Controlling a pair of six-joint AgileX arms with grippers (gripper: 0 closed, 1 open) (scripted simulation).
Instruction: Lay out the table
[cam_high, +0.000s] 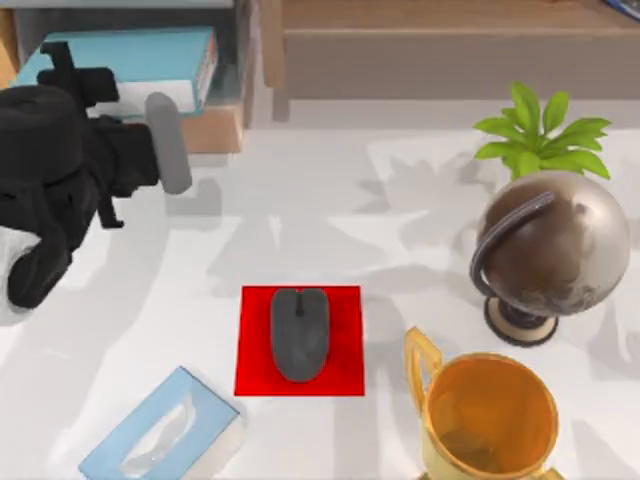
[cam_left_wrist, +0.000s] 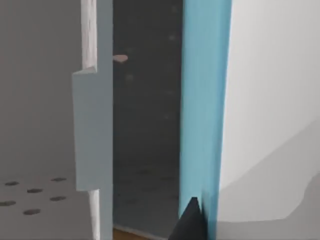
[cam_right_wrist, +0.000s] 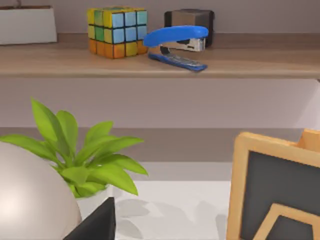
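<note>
White tabletop (cam_high: 330, 220) spans most of top view, carrying everything below.

Left arm at top-left, w/ left pincer (cam_high: 168, 140) reaching toward the light-blue book (cam_high: 140, 60) lying in the wooden shelf unit (cam_high: 225, 125) at far-left edge. Cannot tell if left pincer is open or closed. Left wrist view: close up on blue book cover (cam_left_wrist: 200, 100) beside a grey shelf wall (cam_left_wrist: 92, 130); dark fingertip (cam_left_wrist: 190, 225) against the blue edge.

Centre-front: red square mat (cam_high: 345, 340) flat on tabletop, grey mouse (cam_high: 300, 333) lying on it, roughly centred. Front-left, near the mat but apart: light-blue tissue box (cam_high: 160, 430), set at an angle.

Right side: brown globe on a stand (cam_high: 555, 250), green potted plant (cam_high: 540, 135) just behind it. Gold trophy cup (cam_high: 490, 415) in front of globe, near mat's right edge, not touching it.

Right wrist view: plant leaves (cam_right_wrist: 90, 155) beside pale curve of globe (cam_right_wrist: 30, 195); dark tip of right pincer (cam_right_wrist: 97, 222) low in frame, open or closed state cannot tell. Wooden-framed dark board (cam_right_wrist: 272, 190) close by. Back shelf (cam_right_wrist: 160, 62) holds a colour cube (cam_right_wrist: 116, 31), a blue stapler (cam_right_wrist: 177, 45), a dark box (cam_right_wrist: 192, 22) behind the stapler.
</note>
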